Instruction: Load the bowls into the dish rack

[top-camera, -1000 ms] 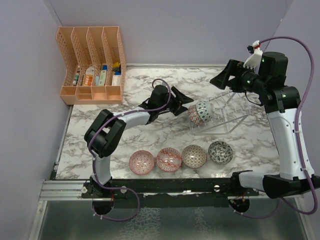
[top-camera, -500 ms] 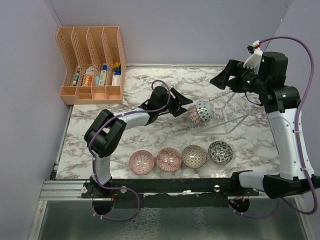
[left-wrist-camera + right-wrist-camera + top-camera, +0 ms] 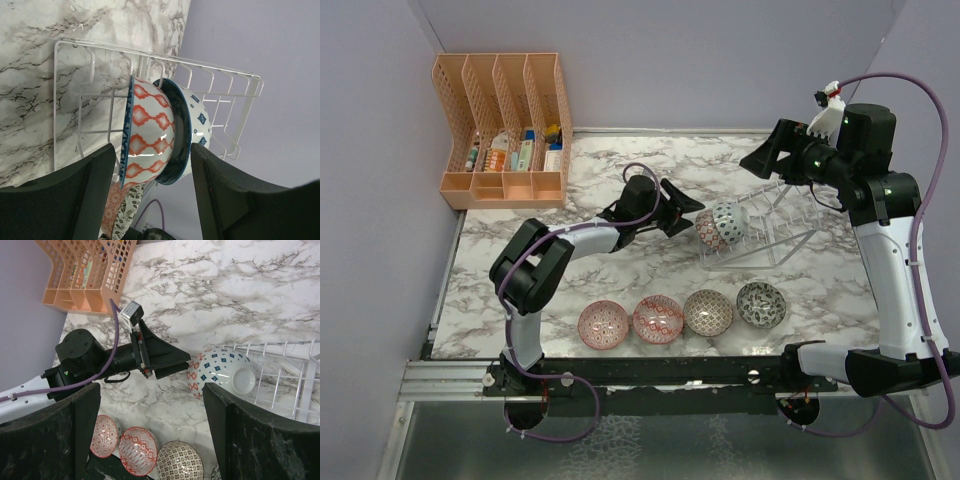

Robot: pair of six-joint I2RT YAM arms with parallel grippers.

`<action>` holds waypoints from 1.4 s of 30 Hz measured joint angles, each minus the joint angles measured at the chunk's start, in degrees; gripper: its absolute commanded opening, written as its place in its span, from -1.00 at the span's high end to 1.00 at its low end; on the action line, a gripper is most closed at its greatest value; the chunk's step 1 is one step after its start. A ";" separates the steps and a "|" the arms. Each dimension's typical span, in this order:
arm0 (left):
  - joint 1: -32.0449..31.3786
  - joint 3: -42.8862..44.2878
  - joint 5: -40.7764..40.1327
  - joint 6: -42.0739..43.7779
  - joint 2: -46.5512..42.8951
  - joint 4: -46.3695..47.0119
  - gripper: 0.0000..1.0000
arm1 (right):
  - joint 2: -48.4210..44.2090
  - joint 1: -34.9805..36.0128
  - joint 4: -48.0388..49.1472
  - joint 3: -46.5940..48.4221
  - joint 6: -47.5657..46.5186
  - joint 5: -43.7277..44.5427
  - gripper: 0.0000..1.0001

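The left hand [image 3: 682, 212] reaches across the worktop [image 3: 620, 270] to the left end of the rack [image 3: 775, 235]. Its fingers are partly open and hold nothing, with the tips just short of the orange bowl [image 3: 147, 137]. That bowl stands on edge between the rack's prongs. The blue bowl [image 3: 192, 127] stands right behind it, and the two are touching. The rest of the rack's slots hold nothing.

The right hand [image 3: 765, 160] hangs above the rack's far side, fingers wide and empty.

Four more bowls lie in a row along the near edge of the worktop, rims up. From left to right they are the red bowl [image 3: 603, 323], pink bowl [image 3: 658, 319], brown bowl [image 3: 708, 312] and dark bowl [image 3: 761, 304], each just beside the next.

An orange organiser [image 3: 505, 130] stands in the far left corner, well apart from the rack.
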 measured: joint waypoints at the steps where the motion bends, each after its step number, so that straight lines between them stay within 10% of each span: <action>1: 0.00 0.04 0.02 0.00 0.17 0.07 -0.29 | 0.00 0.00 0.00 0.00 0.00 0.00 -0.67; 33: -1.68 7.37 0.96 -1.20 5.57 -0.07 -0.31 | 0.00 0.00 0.02 0.00 0.02 -0.02 -0.67; 42: -1.53 4.17 0.87 -1.09 5.40 0.70 -0.74 | 0.00 0.00 0.04 -0.11 0.00 -0.37 -0.68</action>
